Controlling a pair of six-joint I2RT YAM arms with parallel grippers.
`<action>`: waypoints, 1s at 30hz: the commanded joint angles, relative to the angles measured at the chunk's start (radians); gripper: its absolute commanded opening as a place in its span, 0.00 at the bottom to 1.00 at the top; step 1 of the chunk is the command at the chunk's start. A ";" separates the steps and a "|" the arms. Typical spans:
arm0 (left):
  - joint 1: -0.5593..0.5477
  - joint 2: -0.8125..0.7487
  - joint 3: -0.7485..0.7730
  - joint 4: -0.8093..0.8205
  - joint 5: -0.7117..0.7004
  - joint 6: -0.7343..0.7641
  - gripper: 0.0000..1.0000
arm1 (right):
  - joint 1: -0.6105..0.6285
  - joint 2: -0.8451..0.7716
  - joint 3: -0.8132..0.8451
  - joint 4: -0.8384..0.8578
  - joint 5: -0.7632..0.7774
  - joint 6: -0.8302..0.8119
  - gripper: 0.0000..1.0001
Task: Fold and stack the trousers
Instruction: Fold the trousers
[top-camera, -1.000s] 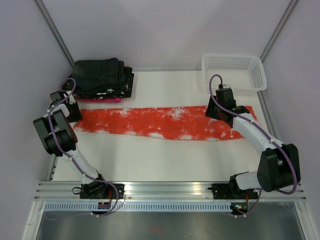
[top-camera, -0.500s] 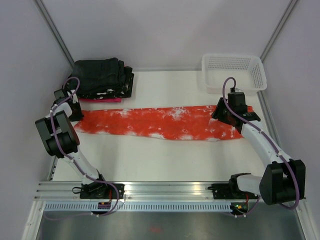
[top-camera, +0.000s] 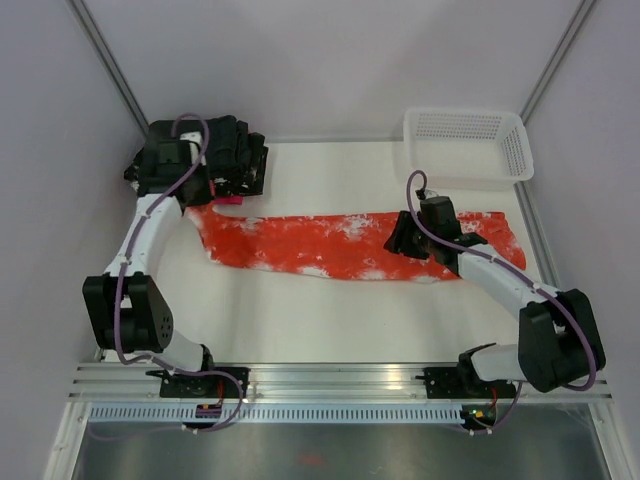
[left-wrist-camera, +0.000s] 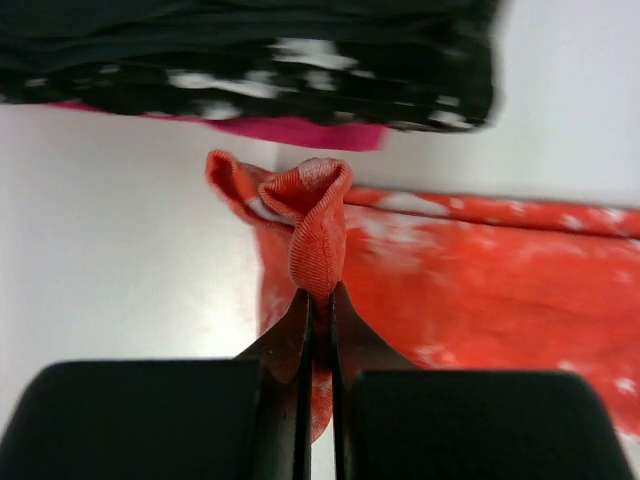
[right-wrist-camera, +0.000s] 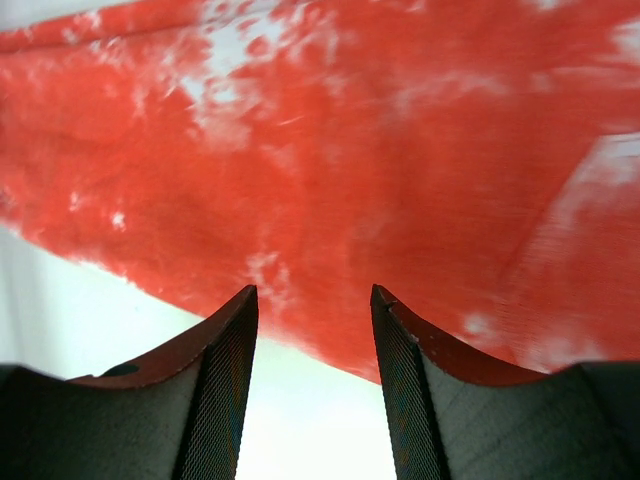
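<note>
On the white table (top-camera: 300, 310), the trousers (top-camera: 340, 245) are laid out in a long band from 9 o'clock to 3 o'clock across the middle. Toward 3 o'clock, the right gripper (top-camera: 400, 240) is positioned over the cloth near its near edge. In the right wrist view its jaws (right-wrist-camera: 312, 295) are seen about half spread with nothing clasped between them, and whether the tips touch the orange-red fabric (right-wrist-camera: 350, 150) cannot be told. At 10 o'clock, the left end of the trousers (left-wrist-camera: 480, 270) is pinched by the left gripper (left-wrist-camera: 318, 300), fully closed on a raised fold. Just beyond, at 11 o'clock, a pink cloth (left-wrist-camera: 300, 130) is seen under a stack of black garments (top-camera: 215, 150). At 1 o'clock, a white basket (top-camera: 465, 145) is set.
</note>
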 joint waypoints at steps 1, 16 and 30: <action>-0.158 -0.023 0.064 -0.115 -0.125 -0.179 0.02 | 0.068 0.032 -0.018 0.162 -0.012 0.062 0.56; -0.728 0.008 0.171 -0.059 -0.363 -0.584 0.02 | -0.074 -0.089 -0.013 0.044 0.174 0.179 0.56; -0.876 0.348 0.314 0.127 -0.317 -0.882 0.02 | -0.217 -0.235 0.096 -0.200 0.438 0.059 0.55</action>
